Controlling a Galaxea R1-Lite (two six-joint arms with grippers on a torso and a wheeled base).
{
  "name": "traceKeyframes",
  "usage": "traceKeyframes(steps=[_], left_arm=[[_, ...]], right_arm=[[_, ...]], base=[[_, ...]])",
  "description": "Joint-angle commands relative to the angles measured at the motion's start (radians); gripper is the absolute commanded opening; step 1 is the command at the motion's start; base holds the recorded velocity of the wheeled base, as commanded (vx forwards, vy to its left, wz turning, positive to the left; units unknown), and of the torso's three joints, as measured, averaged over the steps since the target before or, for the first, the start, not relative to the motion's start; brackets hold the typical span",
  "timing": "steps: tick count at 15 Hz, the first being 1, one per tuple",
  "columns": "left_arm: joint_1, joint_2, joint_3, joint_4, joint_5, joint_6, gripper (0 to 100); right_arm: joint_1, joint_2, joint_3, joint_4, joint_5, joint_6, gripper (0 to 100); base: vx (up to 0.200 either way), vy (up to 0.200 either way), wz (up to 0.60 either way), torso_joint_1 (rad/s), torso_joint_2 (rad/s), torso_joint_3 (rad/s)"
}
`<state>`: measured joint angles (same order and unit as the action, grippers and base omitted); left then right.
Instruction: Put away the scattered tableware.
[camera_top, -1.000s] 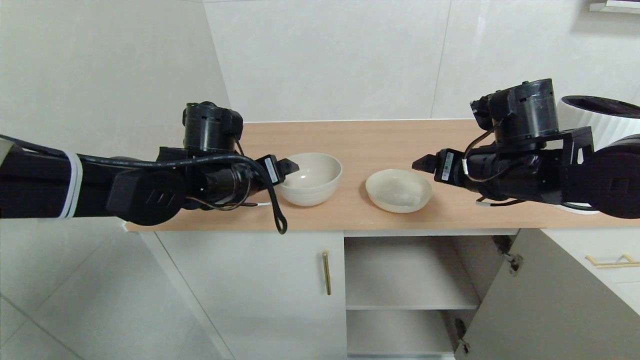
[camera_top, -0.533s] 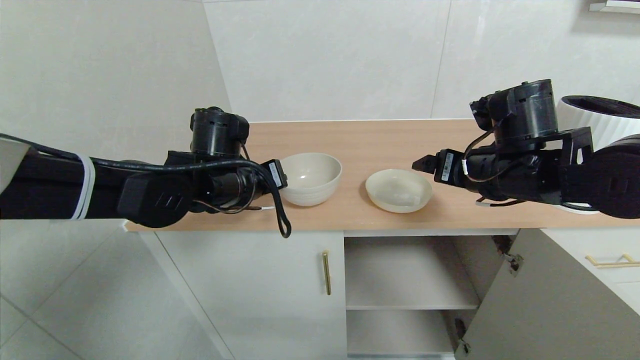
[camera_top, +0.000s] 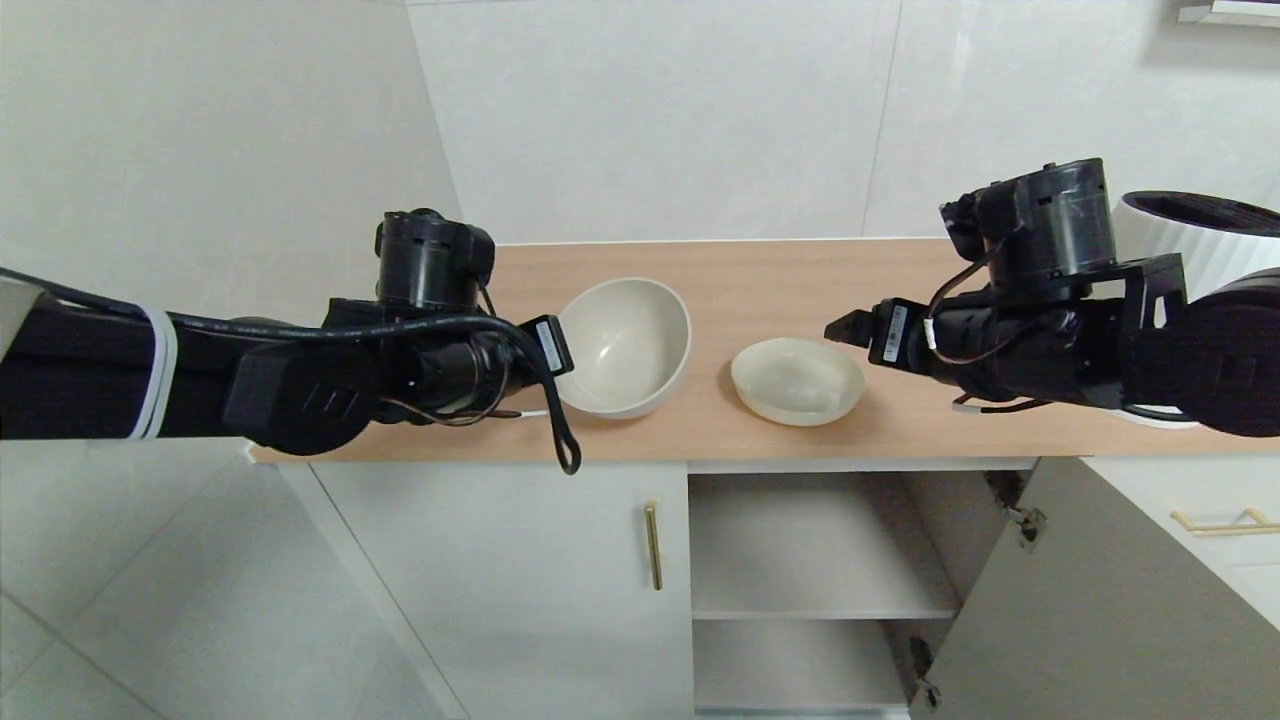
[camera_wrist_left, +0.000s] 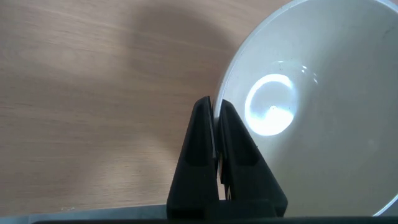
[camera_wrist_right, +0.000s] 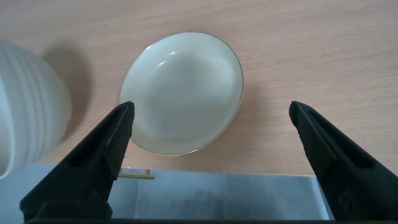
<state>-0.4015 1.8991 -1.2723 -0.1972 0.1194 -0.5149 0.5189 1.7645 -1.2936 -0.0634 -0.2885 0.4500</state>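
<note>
With the left tool (camera_wrist_left: 214, 107) pinched on the rim of the tilted bowl (camera_top: 625, 345) over the worktop (camera_top: 760, 275), hold firm and lift slowly toward the open cabinet shelf (camera_top: 810, 560); the right tool (camera_top: 838, 327) hangs wide, aimed at the dish (camera_top: 797, 378).

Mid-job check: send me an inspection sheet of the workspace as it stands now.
Surface: wooden countertop, no spills seen.
Job's things: deep bowl tilted up on its side; shallow dish flat on the countertop beside it, apart.
Clutter: white ribbed container at the countertop's right end.
Grippers: left pincer shut on the deep bowl's rim; right pincer open, aimed at the shallow dish, clear of it.
Cables: black cable loop hangs from the left wrist past the countertop's front edge.
Surroundings: cabinet below, right door open, shelf exposed; left door shut, gold handle.
</note>
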Motion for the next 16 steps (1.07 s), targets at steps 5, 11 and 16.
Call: traceKeyframes(steps=[5, 11, 16], left_arm=[[0.0, -0.031, 0.007, 0.001, -0.001, -0.002, 0], [0.0, -0.029, 0.007, 0.001, -0.001, -0.002, 0], [0.0, -0.029, 0.007, 0.001, -0.001, -0.002, 0]], right_arm=[[-0.017, 0.15, -0.058, 0.014, -0.123, -0.007, 100], [-0.028, 0.199, -0.073, 0.01, -0.146, -0.017, 100], [-0.028, 0.207, -0.073, 0.008, -0.141, -0.016, 0]], base=[[0.0, 0.0, 0.0, 0.0, 0.0, 0.0], [0.0, 0.0, 0.0, 0.0, 0.0, 0.0], [0.0, 0.0, 0.0, 0.0, 0.0, 0.0]])
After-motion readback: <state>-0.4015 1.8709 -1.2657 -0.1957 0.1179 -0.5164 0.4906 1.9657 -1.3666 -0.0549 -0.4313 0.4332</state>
